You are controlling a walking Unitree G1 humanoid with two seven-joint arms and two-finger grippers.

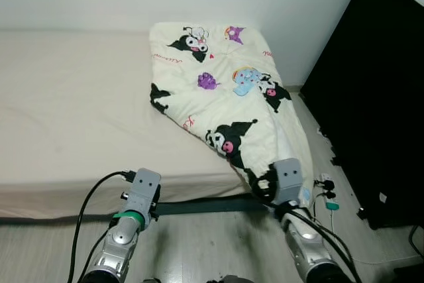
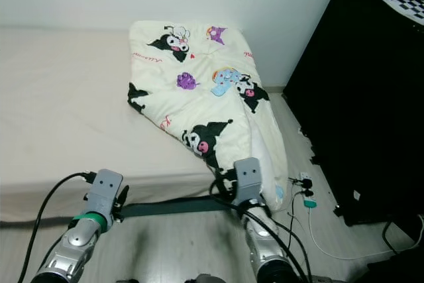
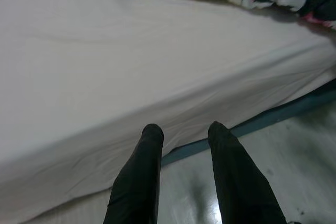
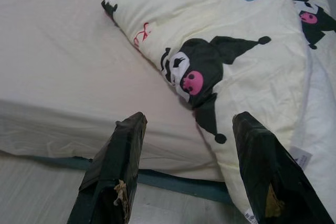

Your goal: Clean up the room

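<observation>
Right wrist view: the right gripper [image 4: 184,145] has its fingers spread wide with nothing between them, pointed at the lower corner of the blanket [image 4: 236,56] where it spills off the mattress edge. In the head views the blanket is a cream quilt with cartoon prints, crumpled in a skewed heap on the right end of the bed [image 1: 59,111], its near corner drooping over the side toward the floor [image 1: 199,243]. The rest of the mattress is bare sheet.

The left gripper [image 3: 184,132] is also parted and empty, held low in front of the mattress side, well to the left of the blanket.

Handling guess: soft, limp, light for its bulk, not fragile. It won't hold shape; it'll sag and drag, and a pinch in the middle just lifts a tent. Fabric looks smooth, so a shallow pinch may slip.

Best hold, I'd say: the hanging corner just ahead of the right gripper, biting deep across the hem so both layers are caught. The second hold for the left gripper would be on the near-left corner lying on the sheet, then pull apart to spread it.

Watch out: the power strip and cables [image 1: 326,190] on the floor beside the black cabinet [image 1: 377,97] are close to that hanging corner.
</observation>
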